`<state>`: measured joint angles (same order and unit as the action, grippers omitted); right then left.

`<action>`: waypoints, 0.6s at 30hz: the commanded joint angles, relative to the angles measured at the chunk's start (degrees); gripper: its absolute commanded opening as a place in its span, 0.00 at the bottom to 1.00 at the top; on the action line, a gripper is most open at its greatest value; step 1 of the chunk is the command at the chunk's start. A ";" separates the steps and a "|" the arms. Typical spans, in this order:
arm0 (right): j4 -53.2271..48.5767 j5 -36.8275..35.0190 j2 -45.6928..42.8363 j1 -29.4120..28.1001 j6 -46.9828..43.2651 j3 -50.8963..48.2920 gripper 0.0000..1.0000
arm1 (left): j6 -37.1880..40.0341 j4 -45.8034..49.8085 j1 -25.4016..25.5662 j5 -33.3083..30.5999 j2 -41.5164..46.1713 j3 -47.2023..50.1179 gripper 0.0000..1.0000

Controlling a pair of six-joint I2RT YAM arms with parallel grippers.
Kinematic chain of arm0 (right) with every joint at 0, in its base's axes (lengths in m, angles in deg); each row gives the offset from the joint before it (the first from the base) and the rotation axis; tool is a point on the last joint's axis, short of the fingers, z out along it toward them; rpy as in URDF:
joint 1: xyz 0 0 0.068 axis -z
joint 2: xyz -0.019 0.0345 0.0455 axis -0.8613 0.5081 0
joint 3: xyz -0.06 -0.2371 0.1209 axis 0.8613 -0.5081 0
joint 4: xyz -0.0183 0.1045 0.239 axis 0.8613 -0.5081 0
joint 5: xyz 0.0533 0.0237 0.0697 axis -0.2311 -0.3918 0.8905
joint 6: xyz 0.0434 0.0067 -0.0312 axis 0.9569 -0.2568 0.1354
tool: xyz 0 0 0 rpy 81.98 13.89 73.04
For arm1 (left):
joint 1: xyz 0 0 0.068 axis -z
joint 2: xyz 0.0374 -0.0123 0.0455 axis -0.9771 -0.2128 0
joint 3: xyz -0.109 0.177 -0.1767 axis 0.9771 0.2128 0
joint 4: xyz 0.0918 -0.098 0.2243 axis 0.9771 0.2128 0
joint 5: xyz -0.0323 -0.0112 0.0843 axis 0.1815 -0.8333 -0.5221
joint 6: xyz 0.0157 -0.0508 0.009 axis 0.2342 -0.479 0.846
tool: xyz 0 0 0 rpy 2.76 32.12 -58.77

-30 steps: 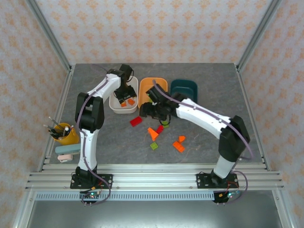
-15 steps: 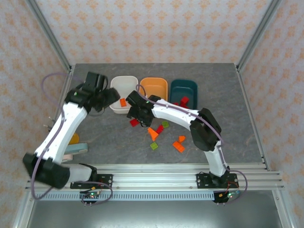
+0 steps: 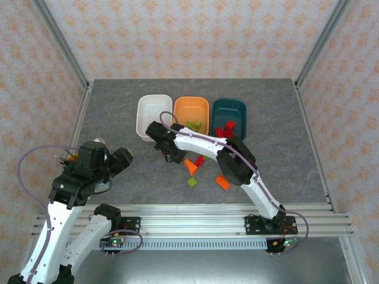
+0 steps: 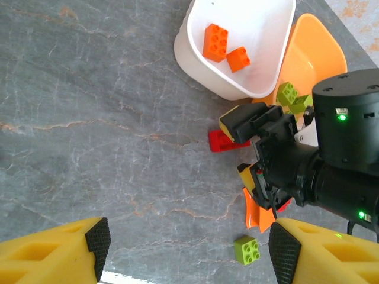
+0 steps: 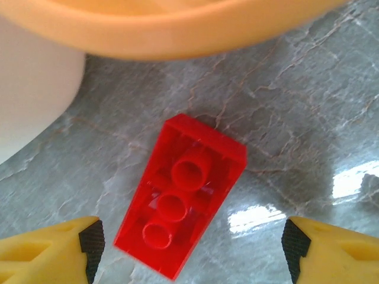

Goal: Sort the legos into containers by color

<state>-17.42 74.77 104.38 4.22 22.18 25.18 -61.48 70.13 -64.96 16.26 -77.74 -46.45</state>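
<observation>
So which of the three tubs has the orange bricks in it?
The white tub, leftmost in the row: two orange bricks lie inside. The orange tub holds light green bricks, the teal tub red bricks.

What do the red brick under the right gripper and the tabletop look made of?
Red brick: glossy, slightly translucent moulded plastic, with highlights on its round tubes. Tabletop: grey veined stone look, smooth enough to mirror light; possibly laminate.

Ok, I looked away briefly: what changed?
The left gripper pulled back from the white tub toward the near-left corner, open. The right gripper slid left to hover open over a red brick. The white tub, orange tub and teal tub stayed put.
</observation>
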 commanded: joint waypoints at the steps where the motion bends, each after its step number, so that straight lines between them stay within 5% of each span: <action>1: -2.41 -3.94 2.13 -0.21 2.51 3.42 0.79 | -0.25 4.32 0.25 -0.01 0.88 -0.20 0.74; 7: -1.74 -5.15 3.95 -0.13 3.07 3.63 0.69 | 0.47 6.54 0.19 -0.02 2.41 -1.48 0.74; 18: -2.03 -4.96 -1.08 -0.28 0.55 -2.13 0.26 | 0.47 5.10 0.20 2.41 2.44 -1.62 0.74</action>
<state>-17.64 71.99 106.50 4.13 24.14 26.30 -61.24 75.05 -64.96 17.40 -75.53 -46.93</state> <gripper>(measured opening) 0.287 0.738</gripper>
